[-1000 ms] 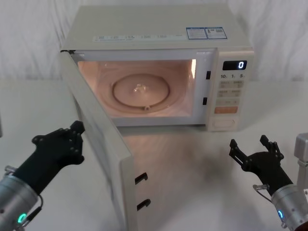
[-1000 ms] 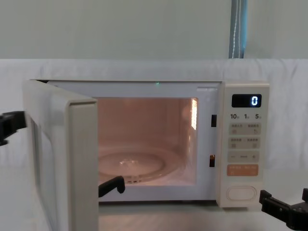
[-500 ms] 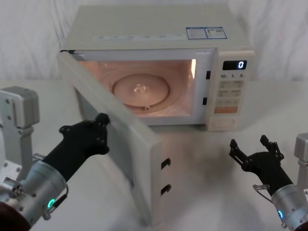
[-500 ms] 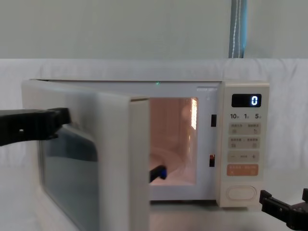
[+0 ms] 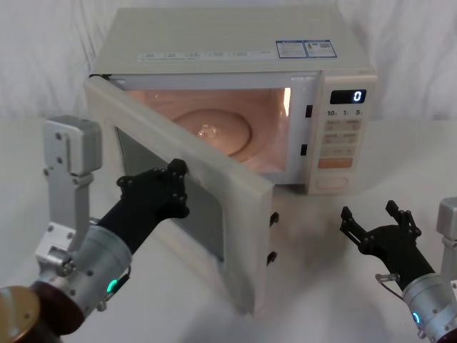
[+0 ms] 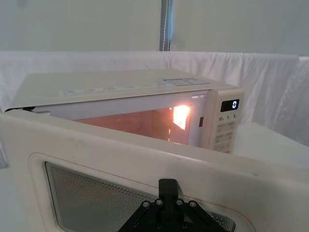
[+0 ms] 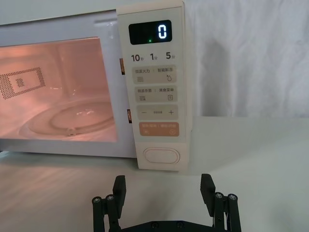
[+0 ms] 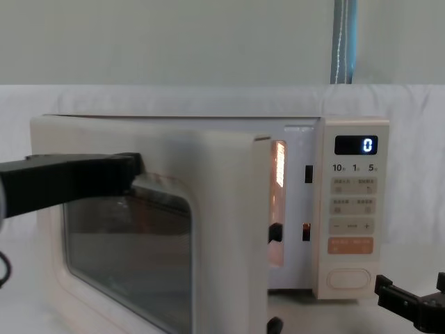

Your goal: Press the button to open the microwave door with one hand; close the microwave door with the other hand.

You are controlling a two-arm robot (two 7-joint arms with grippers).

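Scene: a cream microwave [image 5: 235, 50] sits on a white-covered table [image 5: 335, 286], cavity lit, display reading 0.
Door: the door [image 5: 182, 193] is hinged on the robot's left and stands partly open, its free edge angled out toward the robot, its latch hooks facing the opening.
Left gripper: the left gripper [image 5: 168, 189] is against the door's outer face, at the dark window, near the middle of the panel. I cannot tell whether its prongs are apart or together.
Right gripper: the right gripper [image 5: 375, 229] hangs low over the table in front of the control panel, prongs spread apart, holding nothing.
Button: the button [image 7: 161, 155] is at the bottom of the panel, below the orange key [image 7: 159, 128], with the right gripper well short of it.
Step in hand: judged to be closing the door, the opening already done.
Doing it well: push squarely on the face, following the door's arc round the hinge; contact nearer the free edge would give more leverage. Carry on until the hooks seat and the cavity gap disappears.
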